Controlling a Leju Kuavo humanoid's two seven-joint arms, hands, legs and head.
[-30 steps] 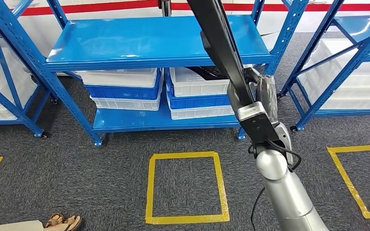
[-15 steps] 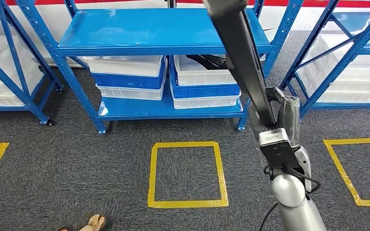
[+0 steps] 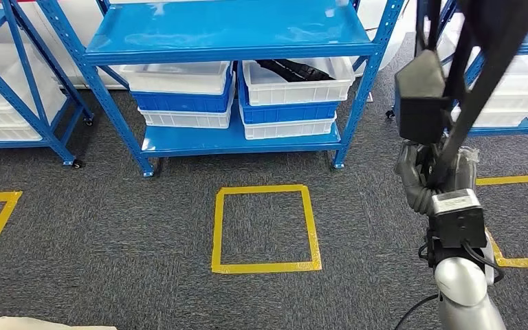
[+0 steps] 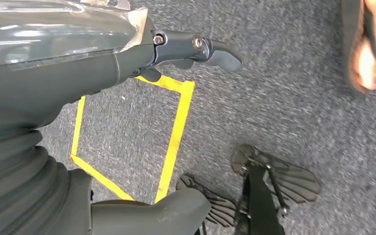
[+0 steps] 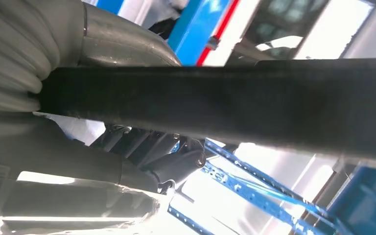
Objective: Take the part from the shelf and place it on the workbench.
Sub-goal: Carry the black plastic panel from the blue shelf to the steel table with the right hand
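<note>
Part [image 3: 485, 75] first: it's a long black bar, gripped by the right hand [image 3: 430, 175] and sticking up and away past the top edge of the head view, with a dark boxy block [image 3: 421, 96] hanging next to it just above the hand. From the right wrist camera the bar [image 5: 225, 107] runs straight across, with the grey thumb [image 5: 63, 166] and the dark fingers [image 5: 169, 161] curled around it, so that hand is definitely clamped on the thing.

Left hand [image 4: 127, 54] hangs low over the floor. Its dark fingers [image 4: 200, 49] stretch out straight with nothing in them, thumb [image 4: 161, 213] apart from them, so basically open and idle.

Floor is dark grey carpet [image 3: 110, 240] with yellow tape squares [image 3: 266, 229] marked on it, one right in the middle ahead of the robot and bits of others off to both sides. Behind that square stands a blue metal shelf rack [image 3: 227, 34] on little casters, bare top deck, and under it stacked white and blue bins [image 3: 185, 93]. The upper white bin on the right side [image 3: 295, 79] has another black part lying in it. More blue racks with white bins flank it left [image 3: 14, 103] and right. A person's sandalled foot [image 4: 372, 44] shows blurry near the left hand.
</note>
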